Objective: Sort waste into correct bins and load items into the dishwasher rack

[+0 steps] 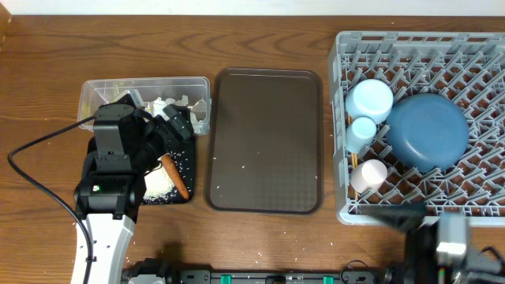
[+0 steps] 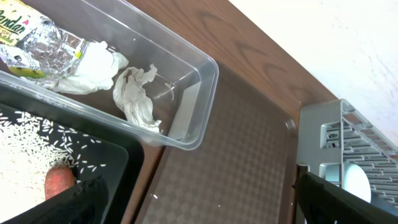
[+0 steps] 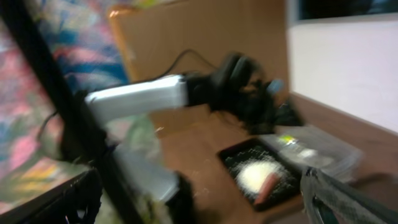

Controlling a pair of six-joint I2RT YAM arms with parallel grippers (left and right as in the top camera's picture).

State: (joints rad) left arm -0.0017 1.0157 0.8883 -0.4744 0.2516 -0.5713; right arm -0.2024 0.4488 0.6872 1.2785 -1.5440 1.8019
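The clear tub (image 1: pixel 106 92) holds crumpled white tissue (image 2: pixel 134 93) and a silvery packet (image 2: pixel 37 40). Just in front of it, the black tray (image 1: pixel 180 155) carries the orange carrot (image 1: pixel 175 177) and a heap of white rice (image 1: pixel 158 183). My left gripper (image 2: pixel 199 211) hangs open over the near ends of both bins, empty, the carrot (image 2: pixel 59 180) beside its left finger. In the grey dishwasher rack (image 1: pixel 418 47) stand the dark-blue plate (image 1: pixel 426 130), light-blue bowl (image 1: pixel 369 99), light-blue cup (image 1: pixel 363 128) and pinkish cup (image 1: pixel 368 173). My right gripper (image 3: pixel 199 211) is open and empty, low at the front right.
A large brown serving tray (image 1: pixel 264 142) lies between the bins and the rack, with a few stray rice grains on it. A black cable (image 1: pixel 35 150) loops left of the left arm. The right wrist view is blurred.
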